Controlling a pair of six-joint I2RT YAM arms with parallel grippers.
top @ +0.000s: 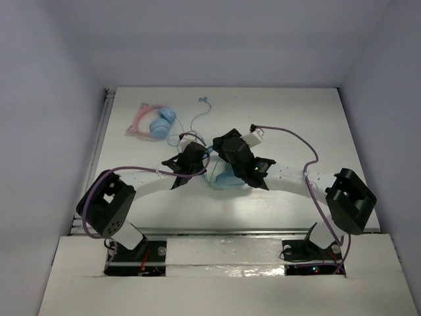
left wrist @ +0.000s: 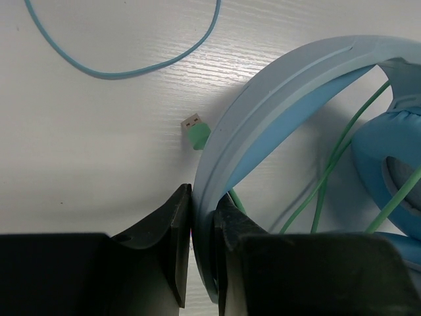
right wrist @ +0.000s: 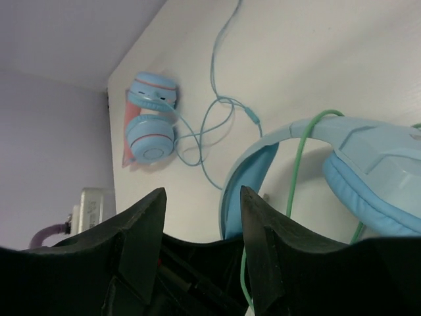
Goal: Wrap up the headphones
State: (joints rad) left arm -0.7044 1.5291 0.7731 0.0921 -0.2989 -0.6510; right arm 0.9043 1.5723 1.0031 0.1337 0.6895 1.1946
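Observation:
The light-blue headphones [top: 223, 179] lie mid-table under both wrists. My left gripper [left wrist: 202, 197] is shut on their blue headband [left wrist: 276, 92], one finger on each side of the band. The thin green cable [left wrist: 335, 158] loops loosely across the band and the padded cup [left wrist: 388, 164], and its green plug [left wrist: 196, 131] lies on the table beside the band. My right gripper [right wrist: 202, 191] stands open just above the headband [right wrist: 263, 151]. The green cable [right wrist: 296, 171] drops past its right finger, with nothing pinched between the jaws. In the top view the two grippers [top: 202, 161] [top: 222, 143] are close together.
Pink-banded cat-ear headphones [top: 154, 122] lie at the back left, also visible in the right wrist view [right wrist: 151, 128]. The thin teal earbuds [top: 204, 101] trail a cable [right wrist: 217, 118] [left wrist: 131, 69] across the table toward the big headphones. White walls enclose the table.

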